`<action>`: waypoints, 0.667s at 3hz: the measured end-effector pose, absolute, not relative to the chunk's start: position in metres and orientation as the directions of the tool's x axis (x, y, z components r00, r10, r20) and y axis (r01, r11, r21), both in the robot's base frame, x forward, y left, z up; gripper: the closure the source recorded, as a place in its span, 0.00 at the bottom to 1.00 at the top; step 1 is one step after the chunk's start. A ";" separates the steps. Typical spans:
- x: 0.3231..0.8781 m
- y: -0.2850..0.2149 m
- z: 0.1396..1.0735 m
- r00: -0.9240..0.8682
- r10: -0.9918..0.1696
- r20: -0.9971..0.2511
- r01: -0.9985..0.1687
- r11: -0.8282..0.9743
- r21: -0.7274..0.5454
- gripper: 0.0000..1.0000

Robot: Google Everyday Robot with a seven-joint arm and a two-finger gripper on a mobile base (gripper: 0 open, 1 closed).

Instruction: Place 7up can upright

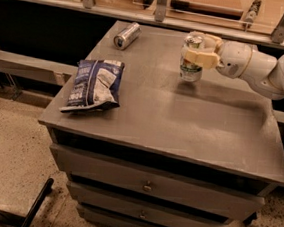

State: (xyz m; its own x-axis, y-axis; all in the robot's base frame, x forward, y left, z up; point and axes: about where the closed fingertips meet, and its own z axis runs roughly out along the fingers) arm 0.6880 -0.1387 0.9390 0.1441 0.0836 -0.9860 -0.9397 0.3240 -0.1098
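- While the claw (197,49) is clamped on the 7up can (190,69), the can stands upright over the far right part of the desk (221,123), with its silver top facing up
- Cream fingers (196,57) wrap the can's upper half, one on the desk's near side and one on its far side; the green-marked lower half shows below them
- Can base is at or just above the desk top, with a dark shadow directly beneath; cannot tell whether they touch
- White arm (257,64) reaches in from beyond the desk's right edge
- Plain silver can (127,35) lies on its side at the desk's far left
- Blue snack bag (93,84) lies flat near the desk's left edge
- Desk front has stacked drawers with small knobs (147,187)
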 end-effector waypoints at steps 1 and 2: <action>0.684 -0.140 0.930 0.141 0.073 -0.987 -0.933 0.342 -0.108 1.00; 0.684 -0.137 0.928 0.139 0.073 -0.988 -0.934 0.340 -0.106 0.87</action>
State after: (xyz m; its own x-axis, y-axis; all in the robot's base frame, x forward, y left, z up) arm 0.6836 -0.1369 0.9283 0.1390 0.0727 -0.9876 -0.9343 0.3402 -0.1064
